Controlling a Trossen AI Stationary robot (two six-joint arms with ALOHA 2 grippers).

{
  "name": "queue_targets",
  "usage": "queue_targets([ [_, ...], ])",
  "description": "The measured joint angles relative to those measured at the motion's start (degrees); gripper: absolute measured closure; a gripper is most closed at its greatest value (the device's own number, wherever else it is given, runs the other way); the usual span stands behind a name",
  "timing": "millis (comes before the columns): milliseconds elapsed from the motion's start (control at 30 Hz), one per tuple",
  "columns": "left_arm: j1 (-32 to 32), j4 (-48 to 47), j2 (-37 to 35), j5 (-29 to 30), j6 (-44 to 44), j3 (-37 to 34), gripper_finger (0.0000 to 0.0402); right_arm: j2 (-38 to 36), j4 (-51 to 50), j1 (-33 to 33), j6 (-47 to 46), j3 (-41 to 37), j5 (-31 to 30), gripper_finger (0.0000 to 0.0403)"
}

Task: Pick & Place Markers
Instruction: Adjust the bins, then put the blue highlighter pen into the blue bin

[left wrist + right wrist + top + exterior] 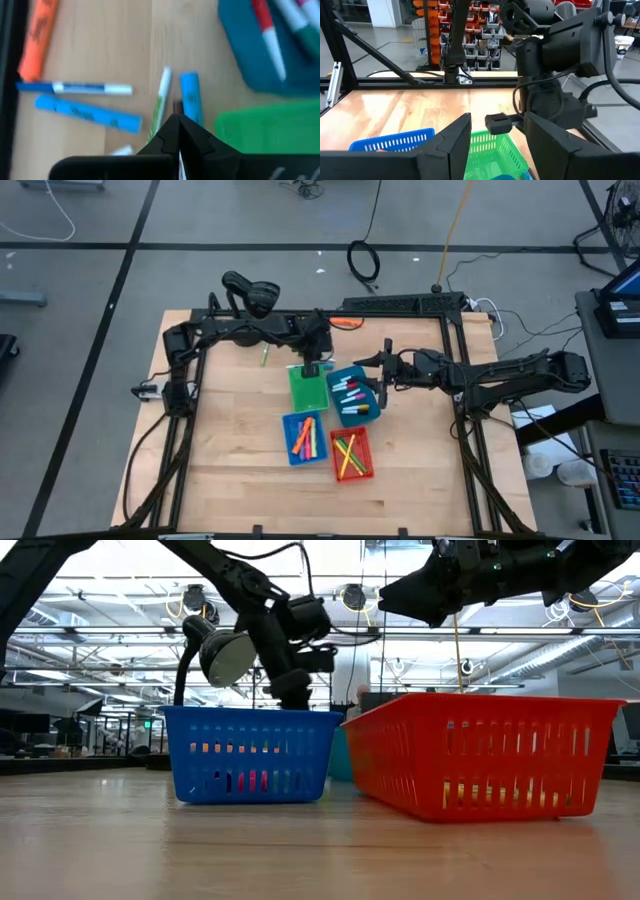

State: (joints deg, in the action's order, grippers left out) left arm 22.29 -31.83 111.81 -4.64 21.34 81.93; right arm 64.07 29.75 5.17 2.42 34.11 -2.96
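Pale wood forms the table [240,470], carrying four small bins clustered near its centre. Nearest the onlooker at the front edge stand the red bin [351,455] and, at its nine o'clock, the blue bin [306,437]; both already hold coloured markers. Beyond them sit the green bin [309,389] and, at its three o'clock, the teal bin [354,396], which contains white markers with coloured caps.

The left gripper [178,131] hangs at the far edge of the green bin, its fingers pressed together with nothing visibly pinched between them. In the left wrist view, loose markers [190,97] lie on bare wood directly ahead of the fingertips: a blue one and a green-and-white one [159,107] lie side by side, their long axes running roughly in line with the claw's forward direction, while another blue marker, a blue-and-white pen and an orange marker lie further off to one side, at other angles.

The right gripper [497,135] hovers over the teal bin with its fingers spread and empty.

Judged from this layout, the left arm is the nearer to the loose markers, and its closed fingers would need to part before straddling one across its width.
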Motion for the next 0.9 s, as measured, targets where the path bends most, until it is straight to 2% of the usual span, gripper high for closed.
queue_targets([
  [167,2.4,0.4,-0.1,0.6,-0.7,-3.1,0.0399,0.0,0.1,0.0,0.0,0.0,0.0,0.0232],
  [267,3.4,0.6,-0.1,-1.1,-0.9,-5.8,0.0397,0.0,0.2,0.0,-0.2,0.0,0.0,0.0232],
  [400,2.6,0.2,-0.1,-4.8,-0.8,-7.6,0.0399,0.0,0.6,0.1,0.0,0.0,0.0,0.0232],
  [633,-0.3,2.2,-0.1,-7.4,0.0,-7.5,0.0398,0.0,0.6,0.5,-0.9,0.0,0.0,0.0232],
  [900,-1.8,1.2,-0.1,-0.4,-0.3,-7.4,0.0379,0.0,0.4,0.5,-0.8,0.0,0.0,0.0232],
])
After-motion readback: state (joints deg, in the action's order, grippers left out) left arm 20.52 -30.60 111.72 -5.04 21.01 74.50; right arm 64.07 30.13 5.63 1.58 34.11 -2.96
